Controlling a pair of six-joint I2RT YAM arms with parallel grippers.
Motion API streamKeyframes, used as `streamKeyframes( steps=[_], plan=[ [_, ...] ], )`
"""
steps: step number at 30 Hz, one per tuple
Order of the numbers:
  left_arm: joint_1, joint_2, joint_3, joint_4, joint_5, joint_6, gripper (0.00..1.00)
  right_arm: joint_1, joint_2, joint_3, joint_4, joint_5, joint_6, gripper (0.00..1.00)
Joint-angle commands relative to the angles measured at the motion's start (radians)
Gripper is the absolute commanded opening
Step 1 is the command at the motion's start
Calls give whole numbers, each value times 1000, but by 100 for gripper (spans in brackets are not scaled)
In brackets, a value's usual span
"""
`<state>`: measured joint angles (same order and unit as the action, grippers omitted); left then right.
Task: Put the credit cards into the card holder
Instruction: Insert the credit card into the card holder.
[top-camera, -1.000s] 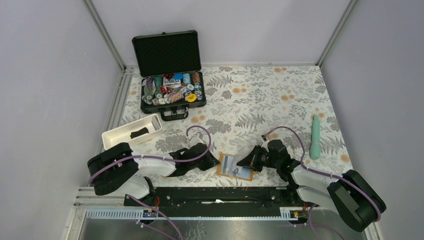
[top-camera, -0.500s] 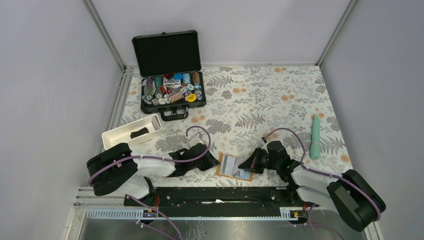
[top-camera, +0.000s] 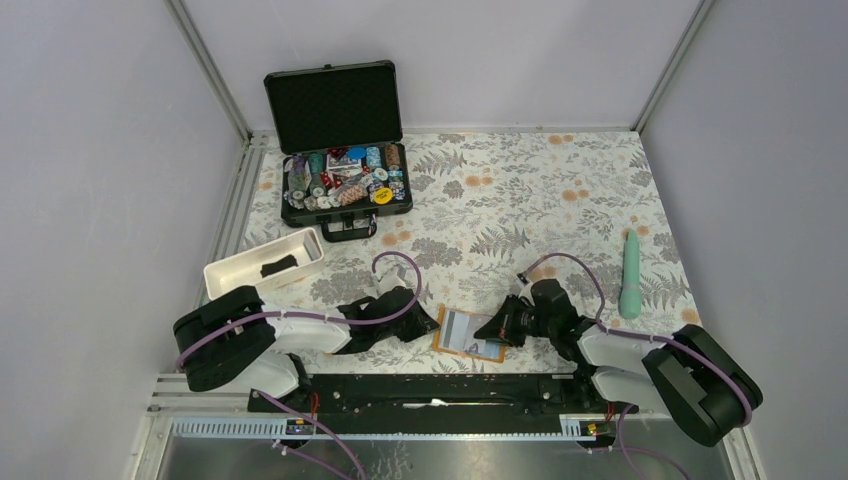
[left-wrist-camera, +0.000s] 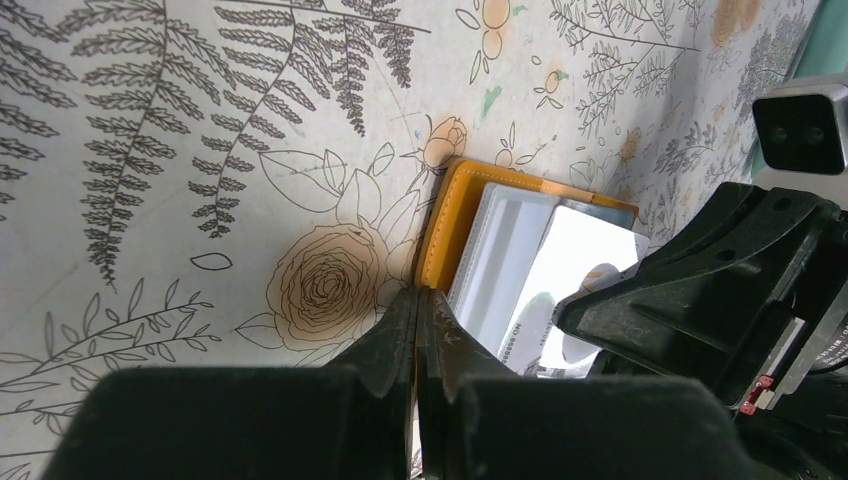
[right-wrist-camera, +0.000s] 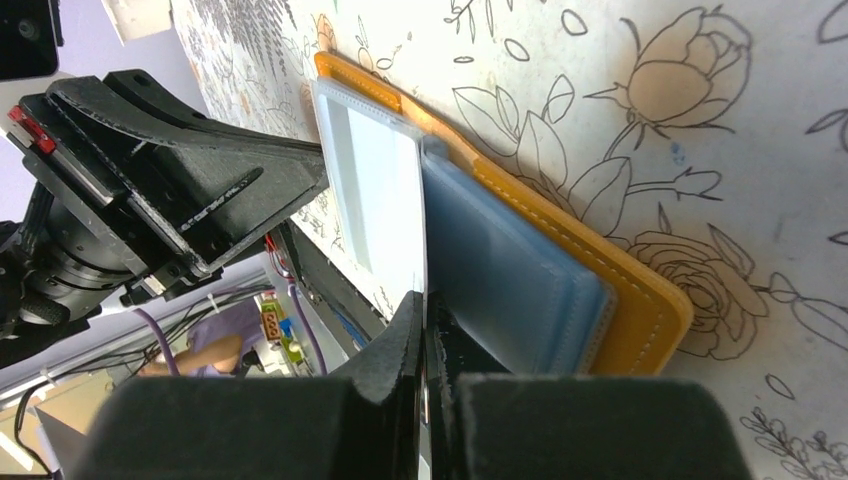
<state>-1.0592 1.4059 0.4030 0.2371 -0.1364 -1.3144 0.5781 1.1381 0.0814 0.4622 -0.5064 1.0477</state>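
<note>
Insertion looked to be in hand: the right gripper (right-wrist-camera: 424, 312), jaws pinched on the thin, stiff pale card (right-wrist-camera: 372, 185), held it at the blue-clear sleeves (right-wrist-camera: 510, 270) of the open orange, stitched card holder (top-camera: 468, 336) by the worktop's (top-camera: 520, 200) near edge. The left gripper (left-wrist-camera: 418, 308), jaws closed and empty, sat at its rim. The next move probably called for a flat, aligned push.

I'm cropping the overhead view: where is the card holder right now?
In the top view the card holder lies open at the near edge of the table, between the left gripper and the right gripper, which pinches a pale card over it.
</note>
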Motion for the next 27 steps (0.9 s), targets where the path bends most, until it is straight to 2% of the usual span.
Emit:
streamKeyframes(
  steps=[1, 16, 27],
  plan=[
    [-5, 6, -13, -90, -28, 30, 0, 7, 55, 14, 3, -14, -41, 0],
    [-5, -8, -15, -95, -26, 40, 0, 7, 156, 43, -10, -7, -60, 0],
    [-5, -18, -20, -97, -25, 42, 0, 19, 283, 74, 56, -40, -72, 0]
  ],
)
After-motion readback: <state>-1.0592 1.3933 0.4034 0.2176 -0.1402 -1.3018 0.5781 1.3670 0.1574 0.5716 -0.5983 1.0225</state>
